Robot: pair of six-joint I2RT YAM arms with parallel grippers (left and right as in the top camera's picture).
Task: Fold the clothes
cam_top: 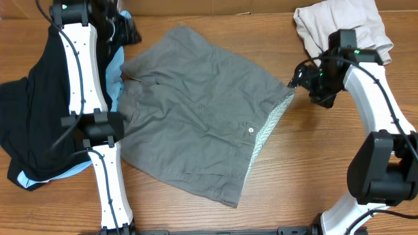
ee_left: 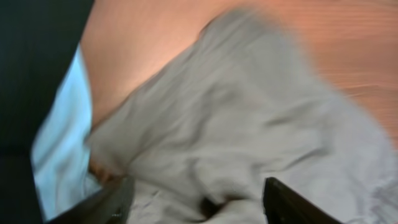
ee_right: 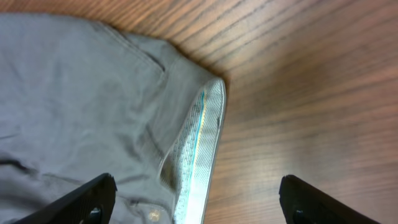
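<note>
The grey shorts [cam_top: 202, 111] lie spread flat on the bench [cam_top: 313, 156], between the two claws.

The left claw [cam_top: 125, 31] hangs over the shorts' far left corner. In its wrist view its fingers [ee_left: 106, 202] stand wide apart, released, with rumpled grey cloth lying under the gap. That view is blurred, so whether the cloth touches either finger cannot be told. On this claw's left side lies the blue piece [ee_left: 59, 143]. Beyond that is the black piece [cam_top: 26, 124], which spreads out under the left arm.

The right claw [cam_top: 302, 77] sits just beside the shorts' waistband corner. It is released too, its fingers [ee_right: 87, 199] spread wide with nothing gripped. Ahead of the gap runs the pale lining [ee_right: 196, 143] of the waistband, turned up at the edge, with grey cloth on the claw's left and bare wood on its right. The button [ee_right: 152, 214] shows close by the left finger. Beyond the right claw, toward the bench's far edge, the beige piece [cam_top: 339, 23] lies bunched, apart from the shorts.
</note>
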